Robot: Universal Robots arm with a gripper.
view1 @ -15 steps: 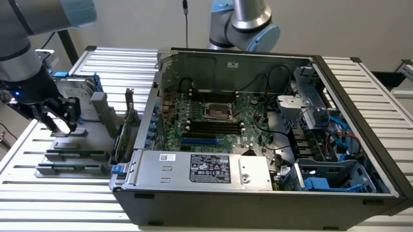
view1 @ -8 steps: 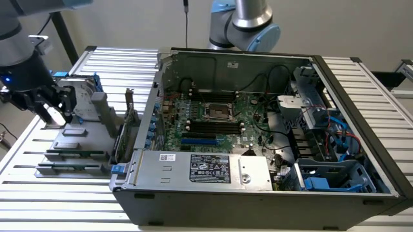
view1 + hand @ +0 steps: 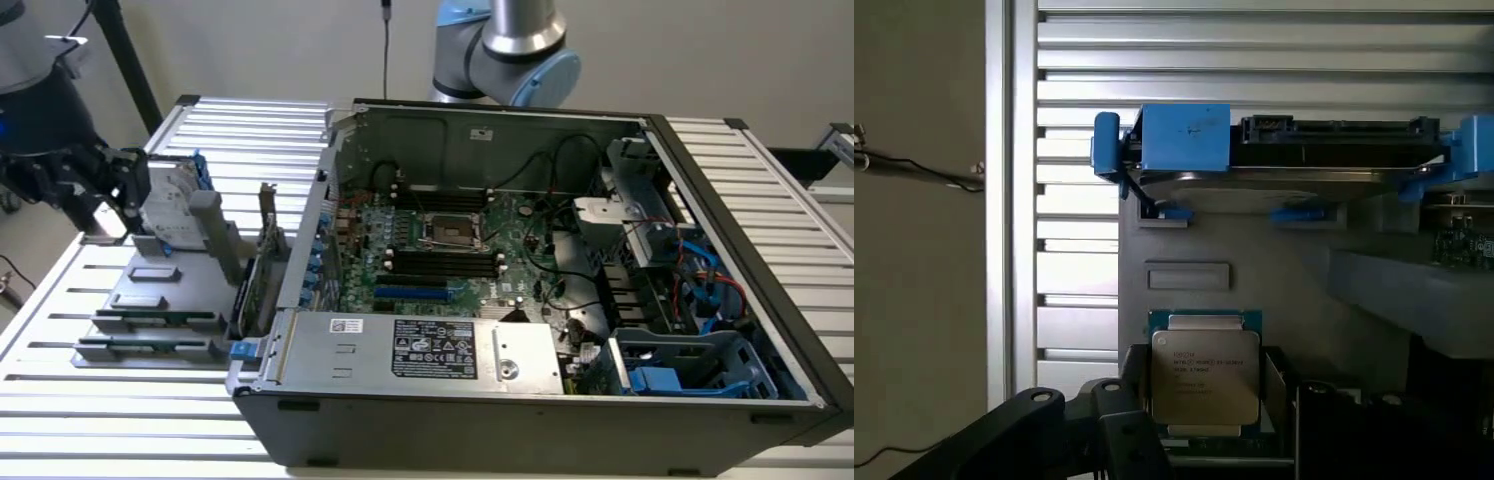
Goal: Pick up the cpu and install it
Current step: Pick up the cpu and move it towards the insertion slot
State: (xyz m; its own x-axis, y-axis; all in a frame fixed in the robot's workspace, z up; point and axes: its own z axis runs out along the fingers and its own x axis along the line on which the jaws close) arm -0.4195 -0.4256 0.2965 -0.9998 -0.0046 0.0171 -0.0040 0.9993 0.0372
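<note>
At the exterior view's left, outside the case [image 3: 534, 410], the gripper [image 3: 127, 185] is over the parts rack [image 3: 147, 300]. It's right at the cpu [image 3: 1205, 375], which it has lifted off the rack near the blue-framed hard drive [image 3: 1294, 170]. It's clamped on the chip. The motherboard socket [image 3: 447, 232] is empty. My read: pick stage, with transfer and seating both left.

Robot arm [image 3: 523, 30] of silver-grey metal tubes with rounded joints capped in pale blue. Its gripper [image 3: 123, 188] is matte black, built of angular link bars [image 3: 1024, 430] joined by round pivot pins.
</note>
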